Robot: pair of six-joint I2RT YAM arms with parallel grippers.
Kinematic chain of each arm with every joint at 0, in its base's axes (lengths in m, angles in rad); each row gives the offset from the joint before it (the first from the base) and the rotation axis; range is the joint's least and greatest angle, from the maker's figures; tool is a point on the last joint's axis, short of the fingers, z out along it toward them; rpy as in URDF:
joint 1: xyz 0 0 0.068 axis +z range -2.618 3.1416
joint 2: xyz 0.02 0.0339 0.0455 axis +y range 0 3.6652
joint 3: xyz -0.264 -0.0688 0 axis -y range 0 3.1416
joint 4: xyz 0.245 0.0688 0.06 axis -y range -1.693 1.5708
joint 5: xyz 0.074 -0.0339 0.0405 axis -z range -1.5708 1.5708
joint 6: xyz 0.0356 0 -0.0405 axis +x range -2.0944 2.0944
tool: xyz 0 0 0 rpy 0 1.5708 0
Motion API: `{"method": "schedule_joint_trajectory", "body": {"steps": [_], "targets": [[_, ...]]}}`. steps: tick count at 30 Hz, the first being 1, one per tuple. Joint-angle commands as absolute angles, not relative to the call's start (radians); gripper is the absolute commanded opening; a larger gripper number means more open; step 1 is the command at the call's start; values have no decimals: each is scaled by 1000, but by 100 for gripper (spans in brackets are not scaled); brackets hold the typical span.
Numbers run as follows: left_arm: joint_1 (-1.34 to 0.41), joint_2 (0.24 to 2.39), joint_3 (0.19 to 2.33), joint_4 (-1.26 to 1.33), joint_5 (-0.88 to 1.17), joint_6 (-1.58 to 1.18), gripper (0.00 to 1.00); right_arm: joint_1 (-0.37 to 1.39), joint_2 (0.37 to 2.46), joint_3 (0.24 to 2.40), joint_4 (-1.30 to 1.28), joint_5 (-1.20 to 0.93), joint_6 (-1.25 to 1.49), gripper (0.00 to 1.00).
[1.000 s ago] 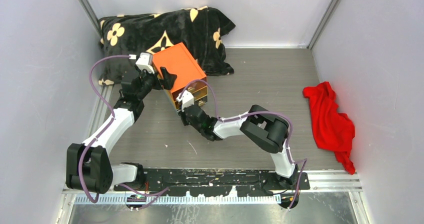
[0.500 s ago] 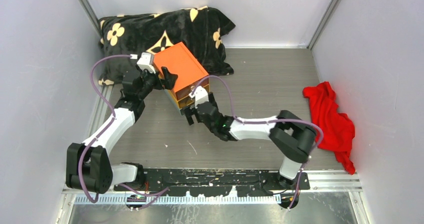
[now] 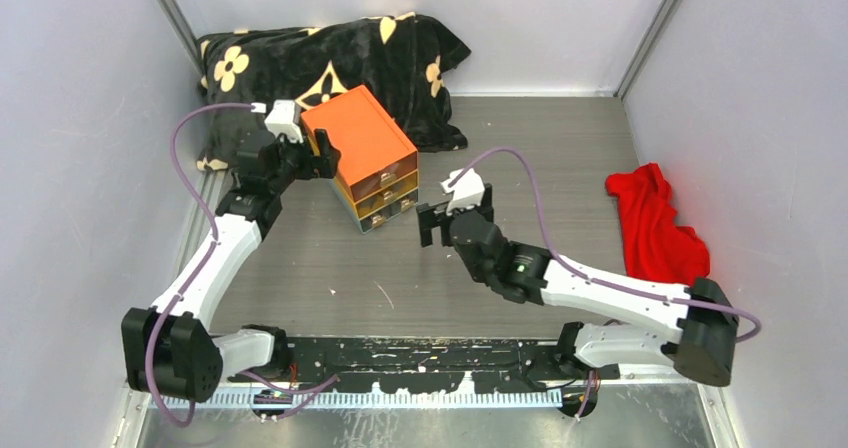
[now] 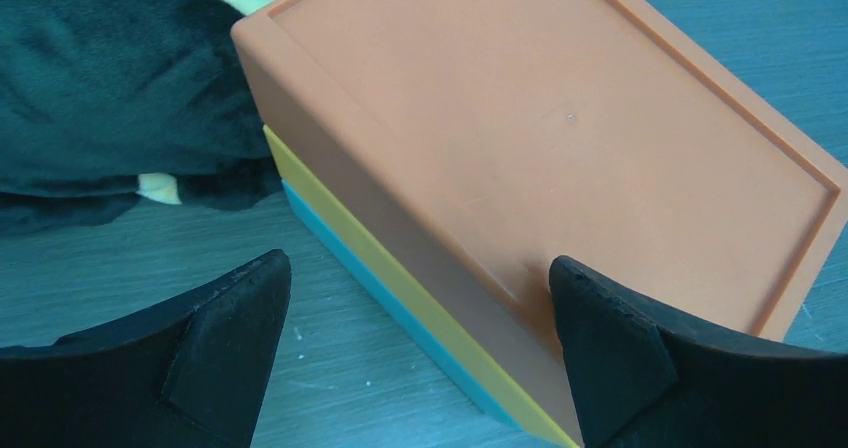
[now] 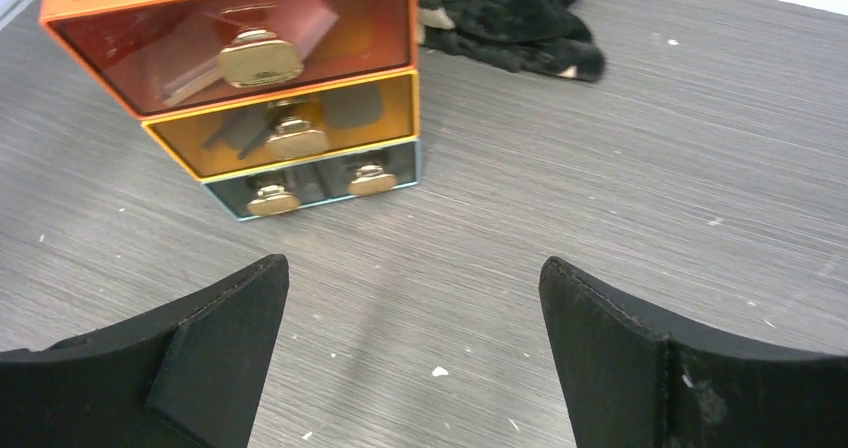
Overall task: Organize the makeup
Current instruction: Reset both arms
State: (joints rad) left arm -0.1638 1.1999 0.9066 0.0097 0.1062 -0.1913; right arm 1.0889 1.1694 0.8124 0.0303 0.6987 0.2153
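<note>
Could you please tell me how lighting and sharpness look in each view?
Top external: even, diffuse light, soft shadows, the orange box sharp. Left wrist: cooler, bluish cast over the table; the near fingers dark and featureless. Right wrist: sharp; the gold knobs catch highlights, and the tinted drawer fronts dim whatever lies inside.

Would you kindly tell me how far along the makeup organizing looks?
Done: makeup sits behind the shut drawers of the orange box; none shows loose on the table. In hand: nothing, both pairs of jaws stand open, empty. Left: seemingly only withdrawing.
</note>
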Motion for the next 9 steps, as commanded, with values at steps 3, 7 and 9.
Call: {"method": "schedule_joint_trajectory", "body": {"steps": [3, 7, 9], "targets": [[-158, 1133, 1038, -243, 88, -130, 100, 1088, 1029, 789, -98, 819, 221, 100], [-159, 1109, 1080, -282, 85, -132, 100, 1088, 989, 807, -159, 833, 211, 100], [-158, 1092, 1090, -289, 72, -146, 100, 1089, 970, 813, -187, 835, 209, 100]]}}
